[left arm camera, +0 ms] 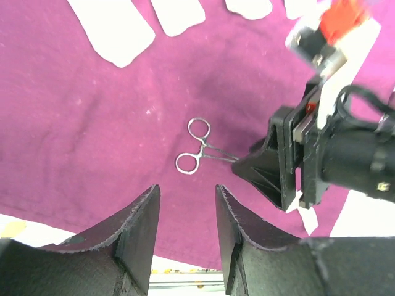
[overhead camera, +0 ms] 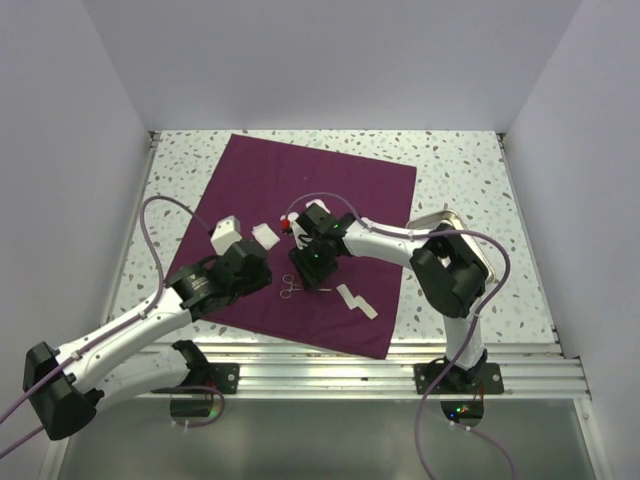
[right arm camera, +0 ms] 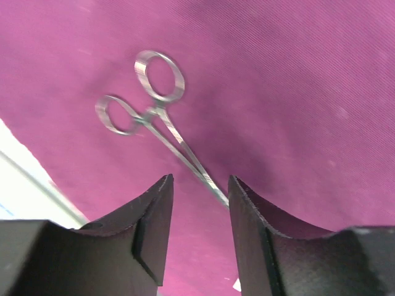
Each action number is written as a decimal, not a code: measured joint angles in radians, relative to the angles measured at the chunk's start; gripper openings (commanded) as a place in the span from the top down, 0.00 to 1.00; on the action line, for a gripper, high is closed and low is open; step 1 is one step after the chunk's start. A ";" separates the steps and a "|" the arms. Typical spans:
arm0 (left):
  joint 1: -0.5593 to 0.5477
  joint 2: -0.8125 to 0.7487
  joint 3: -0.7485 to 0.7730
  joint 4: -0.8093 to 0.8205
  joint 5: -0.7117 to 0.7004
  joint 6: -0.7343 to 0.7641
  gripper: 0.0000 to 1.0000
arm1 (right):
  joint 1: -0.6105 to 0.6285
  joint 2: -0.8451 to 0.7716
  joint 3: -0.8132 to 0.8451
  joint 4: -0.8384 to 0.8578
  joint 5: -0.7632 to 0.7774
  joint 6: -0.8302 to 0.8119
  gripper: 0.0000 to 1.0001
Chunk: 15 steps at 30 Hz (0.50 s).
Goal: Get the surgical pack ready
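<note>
Now: cloth (overhead camera: 300,190) spread flat, clamp (right arm camera: 154,117) lying loose near its middle, gauze (left arm camera: 114,31) nearby. Both tools spread, empty: right gripper (right arm camera: 199,182) over clamp shanks, left gripper (left arm camera: 186,191) near rings. Risk: crowded grippers collide; closing fingers snag cloth, drag clamp.

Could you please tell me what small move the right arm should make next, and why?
Probably settle the right gripper over the clamp and close on it. Its jaws stand open, and the clamp's shanks show by the gap between them, not pinched, lying flat on the spread purple cloth. Settling first should avoid dragging the clamp before any folding.
</note>
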 measured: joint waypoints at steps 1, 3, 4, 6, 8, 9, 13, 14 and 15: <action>0.007 -0.011 -0.002 0.000 0.000 0.003 0.55 | 0.002 0.000 -0.005 -0.008 0.016 -0.009 0.58; 0.023 -0.024 -0.003 0.001 0.001 0.016 0.55 | -0.002 0.000 -0.021 -0.022 0.047 -0.026 0.61; 0.027 -0.026 -0.007 0.005 0.002 0.023 0.55 | -0.003 -0.002 -0.024 -0.023 0.052 -0.028 0.62; 0.035 -0.026 -0.021 0.009 0.010 0.034 0.55 | -0.005 -0.003 -0.026 -0.025 0.067 -0.035 0.63; 0.038 -0.026 -0.038 0.013 0.021 0.044 0.55 | -0.003 -0.003 -0.026 -0.026 0.076 -0.038 0.64; 0.039 -0.026 -0.046 0.016 0.027 0.049 0.56 | 0.000 -0.003 -0.026 -0.026 0.082 -0.040 0.64; 0.048 -0.025 -0.053 0.028 0.042 0.063 0.55 | 0.017 -0.003 -0.024 -0.028 0.114 -0.048 0.65; 0.050 -0.025 -0.053 0.032 0.045 0.066 0.55 | 0.023 -0.004 -0.024 -0.029 0.127 -0.050 0.65; 0.051 -0.025 -0.053 0.034 0.047 0.070 0.55 | 0.029 -0.005 -0.024 -0.029 0.142 -0.052 0.65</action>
